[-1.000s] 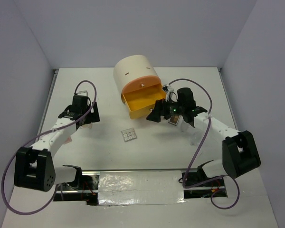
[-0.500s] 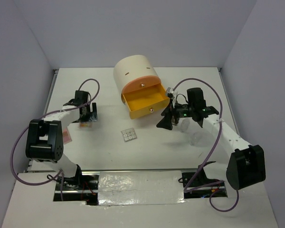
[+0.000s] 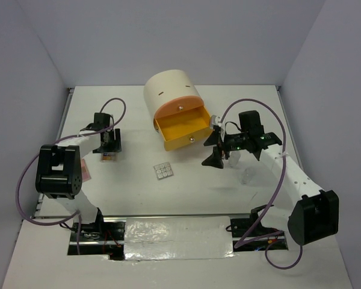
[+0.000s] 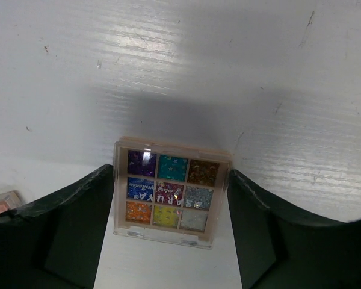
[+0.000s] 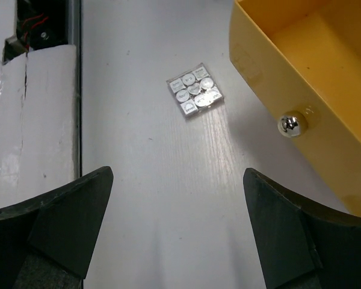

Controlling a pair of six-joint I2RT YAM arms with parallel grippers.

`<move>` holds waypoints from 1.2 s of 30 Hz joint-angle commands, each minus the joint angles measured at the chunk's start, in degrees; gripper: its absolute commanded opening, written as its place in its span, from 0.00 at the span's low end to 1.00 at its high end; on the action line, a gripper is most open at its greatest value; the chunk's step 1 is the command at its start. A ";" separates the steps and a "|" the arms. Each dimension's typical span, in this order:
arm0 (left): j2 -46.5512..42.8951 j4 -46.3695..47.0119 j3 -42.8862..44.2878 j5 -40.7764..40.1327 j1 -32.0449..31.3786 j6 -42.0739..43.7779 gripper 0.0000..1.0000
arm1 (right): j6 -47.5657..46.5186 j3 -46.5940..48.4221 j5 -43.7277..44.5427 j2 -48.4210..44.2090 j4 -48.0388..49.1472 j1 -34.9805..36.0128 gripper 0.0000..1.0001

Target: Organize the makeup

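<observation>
Nine-pan palette (image 4: 171, 191) sits between the fingers of the left claw (image 4: 170, 177) — contact unclear — so squeeze evenly; right claw (image 5: 175, 174) gapes empty.

Lifted and folded the left arm, from lying low along the near-left desk (image 3: 192, 192) to standing with its elbow high, uncovering a pinkish card (image 3: 84, 173). Turned the left gripper (image 3: 110, 146) and settled it over the colourful square palette (image 4: 171, 191), jaws drawn in to its two sides; contact not certain. Backed the right gripper (image 3: 215, 150) off the right corner of the yellow drawer (image 3: 179, 129) and out above bare desk beside it, baring the front knob (image 3: 191, 139); swung that arm's elbow toward the near edge.
</observation>
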 commanded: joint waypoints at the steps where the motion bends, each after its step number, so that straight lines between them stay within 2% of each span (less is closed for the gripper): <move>1: 0.95 0.56 -0.53 5.18 1.60 -0.26 0.50 | -23.23 4.80 -8.10 -1.89 -14.12 -0.18 0.96; 4: -1.95 1.26 -1.85 6.07 1.61 -1.41 0.36 | -27.90 5.25 -8.12 -2.06 -16.38 -0.09 0.96; 5: -3.09 1.35 -2.11 6.77 1.61 -1.68 0.28 | -28.17 5.26 -7.77 -2.33 -16.03 -0.09 0.96; 6: -6.15 1.44 -2.46 8.60 1.61 -2.11 0.26 | -28.95 5.26 -6.90 -2.33 -15.77 -0.09 0.96; 10: -17.06 4.95 -4.74 16.60 0.30 -3.78 0.21 | -28.27 3.33 -4.44 -5.30 -10.34 0.00 1.00; 12: -23.54 8.72 -5.28 22.38 -4.78 -4.05 0.21 | -19.97 -2.11 0.28 -12.40 3.25 0.79 1.00; 14: -28.13 12.49 -5.02 24.52 -7.60 -4.05 0.21 | -17.37 -6.58 2.59 -14.45 11.96 1.05 1.00; 16: -29.99 15.05 -3.79 26.28 -12.24 -4.05 0.21 | -19.27 -6.35 1.91 -13.59 10.79 1.40 0.99; 19: -29.92 17.96 0.41 25.33 -17.87 -4.58 0.20 | -22.45 1.10 -1.25 -9.03 -1.84 1.49 0.71; 20: -28.69 17.79 1.82 24.19 -19.20 -4.75 0.20 | -21.76 1.91 -1.53 -8.22 -2.66 1.49 0.49; 22: -27.20 17.96 5.77 22.26 -23.23 -4.58 0.21 | -20.79 2.70 -1.44 -7.78 -2.93 1.49 0.36; 23: -25.53 17.96 7.10 21.37 -24.74 -3.88 0.21 | -20.35 2.01 -1.27 -8.13 -1.63 1.41 0.35; 26: -20.62 15.60 12.46 17.68 -29.58 0.60 0.22 | -19.74 0.07 -0.74 -10.50 1.28 1.49 0.39; 30: -14.37 9.54 21.60 12.06 -35.19 7.80 0.23 | -19.47 -0.54 -0.30 -11.73 1.02 1.50 0.43; 32: -11.03 7.16 24.24 9.51 -36.70 10.78 0.24 | -19.29 -1.07 -0.04 -12.26 1.28 1.41 0.46; 36: -6.45 4.70 29.60 3.36 -39.34 14.84 0.31 | -17.54 -2.13 0.76 -13.49 2.95 1.41 0.51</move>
